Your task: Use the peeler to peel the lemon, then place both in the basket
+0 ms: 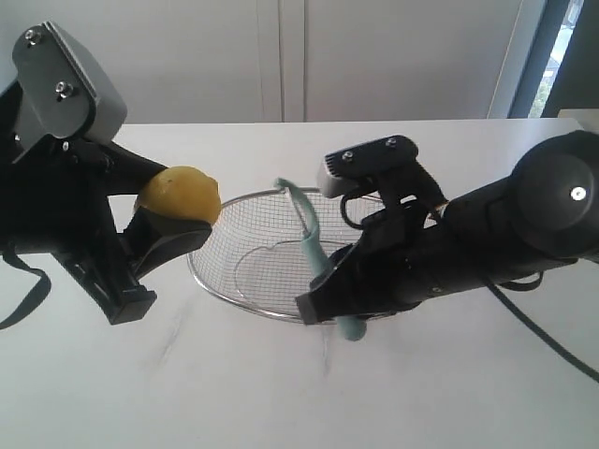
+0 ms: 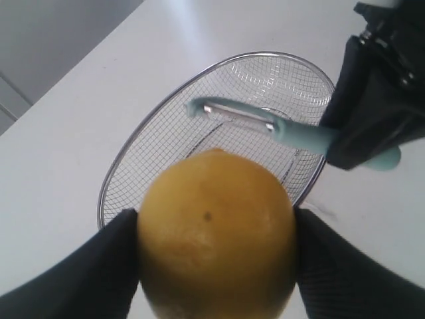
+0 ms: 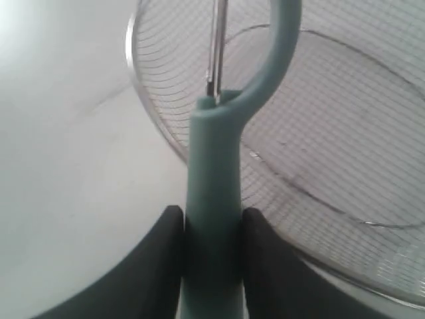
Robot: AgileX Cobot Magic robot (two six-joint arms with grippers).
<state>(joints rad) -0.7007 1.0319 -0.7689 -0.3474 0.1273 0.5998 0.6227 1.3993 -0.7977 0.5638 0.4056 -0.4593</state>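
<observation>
White tabletop fills most of the scene, with a pale wall behind and a strip of window at the far right. Near the middle of the table sits the wire basket, with nothing lying in it.

Both of the task's things are up in the air, one in each arm. The left gripper is closed on the lemon, its dark fingers pressed against opposite sides of the fruit. It holds the lemon above the table, just outside the basket's left rim in the exterior view. The skin that shows looks whole and yellow, so peeling appears not to have begun.

The right gripper is clamped on the lower handle of the peeler. The peeler stands steeply over the basket, handle end down and curved head up, leaning a little toward the lemon.

What the coming move turns on is the gap between blade and fruit. In the exterior view the peeler's head lies to the right of the lemon, at about the same height, near but clearly apart. The left wrist view shows the blade lying crosswise beyond the lemon, over the mesh. The peeler's long axis is close to upright, so a stroke along the handle would likely run down the side of the lemon that faces the basket. Either arm could close the gap. The right one would probably bring the blade across, as the left one only needs to hold the fruit firm.
</observation>
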